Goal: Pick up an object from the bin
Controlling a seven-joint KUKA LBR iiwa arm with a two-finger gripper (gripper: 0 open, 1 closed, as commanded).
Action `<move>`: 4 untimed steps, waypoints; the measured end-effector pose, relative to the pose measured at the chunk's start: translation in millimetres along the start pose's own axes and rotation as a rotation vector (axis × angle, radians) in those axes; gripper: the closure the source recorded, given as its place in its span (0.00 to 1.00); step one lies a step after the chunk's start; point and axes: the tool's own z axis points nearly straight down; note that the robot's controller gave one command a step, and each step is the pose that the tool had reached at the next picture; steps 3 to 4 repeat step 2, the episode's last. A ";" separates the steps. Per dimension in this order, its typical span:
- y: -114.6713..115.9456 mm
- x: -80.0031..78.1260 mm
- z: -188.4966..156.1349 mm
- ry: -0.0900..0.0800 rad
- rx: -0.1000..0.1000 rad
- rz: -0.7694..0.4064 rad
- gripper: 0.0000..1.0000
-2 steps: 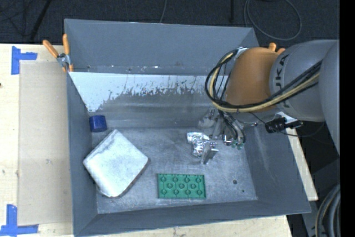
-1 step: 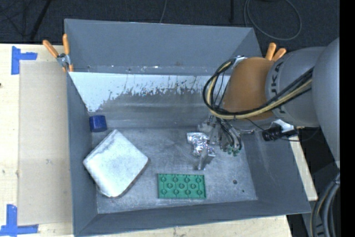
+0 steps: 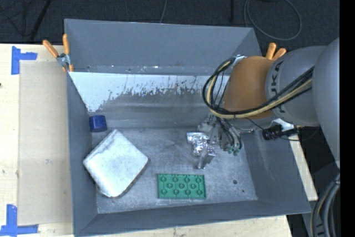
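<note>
Green studded plate (image 3: 181,186), a flat rectangle like a toy building base, is the thing nearest the claw (image 3: 203,159) and the likeliest pick; it lies flat on the floor of the bin (image 3: 161,47), near the front wall and about midway along it. The claw hangs low over the bare floor just behind the plate's right end, near it but apparently apart from it. Nothing can be seen in its grip, and I cannot tell whether it is spread or pressed together, as the shiny metal at its tip is a tangle. Above it sit the orange wrist cover (image 3: 247,89) and looped cables, reaching in from the right. Further out, well to the left, a white padded block (image 3: 115,164) rests tilted against the left wall, and a small blue block (image 3: 98,122) sits behind it against that wall. So 3 things lie loose, none heaped. By my reading the step in hand is the approach, with no grasp made yet. The next move would need a short shift forward over the plate and a grip across its narrow width, since so thin a piece lying flat offers little edge.
</note>
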 end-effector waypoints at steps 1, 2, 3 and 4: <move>0.8 -1.6 -2.3 -0.004 -0.001 -0.002 1.00; 1.3 -3.2 -51.8 -0.001 0.000 -0.007 1.00; 1.3 -3.2 -51.8 -0.001 0.000 -0.007 1.00; 1.3 -3.2 -51.8 -0.001 0.000 -0.007 1.00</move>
